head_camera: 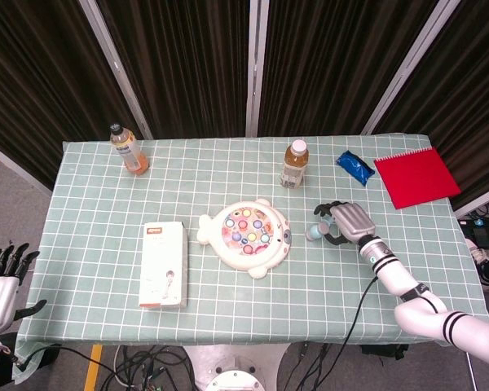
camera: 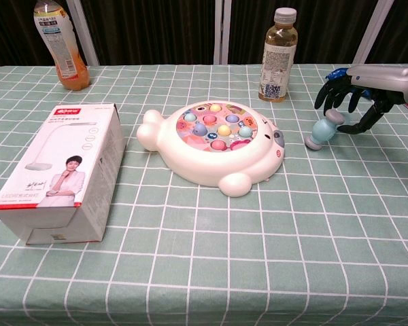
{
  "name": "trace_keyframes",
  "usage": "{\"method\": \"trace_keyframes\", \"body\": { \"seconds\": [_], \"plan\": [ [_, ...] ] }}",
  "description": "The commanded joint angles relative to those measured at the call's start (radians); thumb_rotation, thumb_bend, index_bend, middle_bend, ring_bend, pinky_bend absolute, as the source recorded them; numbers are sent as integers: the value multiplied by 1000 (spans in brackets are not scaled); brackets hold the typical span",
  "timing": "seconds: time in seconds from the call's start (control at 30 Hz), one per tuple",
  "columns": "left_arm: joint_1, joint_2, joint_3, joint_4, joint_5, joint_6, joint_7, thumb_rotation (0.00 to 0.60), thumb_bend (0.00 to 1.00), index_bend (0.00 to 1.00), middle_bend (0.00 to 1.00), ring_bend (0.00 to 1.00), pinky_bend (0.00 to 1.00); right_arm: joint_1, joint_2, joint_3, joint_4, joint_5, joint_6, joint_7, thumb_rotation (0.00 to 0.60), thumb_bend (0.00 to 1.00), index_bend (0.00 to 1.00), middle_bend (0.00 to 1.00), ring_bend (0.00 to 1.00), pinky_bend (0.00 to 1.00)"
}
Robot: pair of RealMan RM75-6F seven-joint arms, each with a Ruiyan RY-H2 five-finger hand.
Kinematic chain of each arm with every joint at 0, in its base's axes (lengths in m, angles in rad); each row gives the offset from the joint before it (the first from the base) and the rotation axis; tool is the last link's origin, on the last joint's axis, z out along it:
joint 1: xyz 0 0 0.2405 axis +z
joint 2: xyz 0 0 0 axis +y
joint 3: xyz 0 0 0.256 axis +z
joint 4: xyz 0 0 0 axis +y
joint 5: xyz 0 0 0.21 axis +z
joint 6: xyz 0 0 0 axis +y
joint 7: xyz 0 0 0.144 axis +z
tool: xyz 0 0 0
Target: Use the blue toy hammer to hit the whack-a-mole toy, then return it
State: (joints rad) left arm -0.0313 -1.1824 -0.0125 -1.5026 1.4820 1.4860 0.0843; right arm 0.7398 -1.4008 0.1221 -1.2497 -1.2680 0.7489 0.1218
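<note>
The blue toy hammer (camera: 324,129) lies on the worktop (camera: 258,258) at about 3 o'clock from the whack-a-mole toy (camera: 214,145), near it but apart. The right hand (camera: 357,88) hovers just above the hammer with its fingers spread and curved downward around it; in the chest view they appear clear of the hammer, gripping nothing. The left hand (head_camera: 0,281) hangs off the worktop's 8 o'clock corner, fingers spread and empty.

Whether the hammer is about to be picked up or has been set down cannot be read from these views alone. If the hitting is not yet done, the next move calls for lowering the right hand, wrapping its fingers round the handle, then lifting and swinging toward 9 o'clock onto the coloured moles. If the hitting is done, the hand need only lift away.

A bottle (camera: 277,54) stands at about 11 o'clock from the hammer, close enough to mind during a swing.
</note>
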Motion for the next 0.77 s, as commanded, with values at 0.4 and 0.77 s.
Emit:
{"method": "trace_keyframes", "body": {
  "seconds": [0.4, 0.77],
  "plan": [
    [6, -4, -2, 6, -4, 9, -12, 600, 0, 167, 71, 0, 0, -221, 210, -43, -265, -76, 367, -96, 600, 243, 279, 327, 231, 302],
    [-9, -20, -22, 9, 6, 24, 5, 600, 0, 162, 72, 0, 0, -511, 274, -120, -361, -200, 782, -81, 600, 244, 193, 224, 112, 182]
  ]
}}
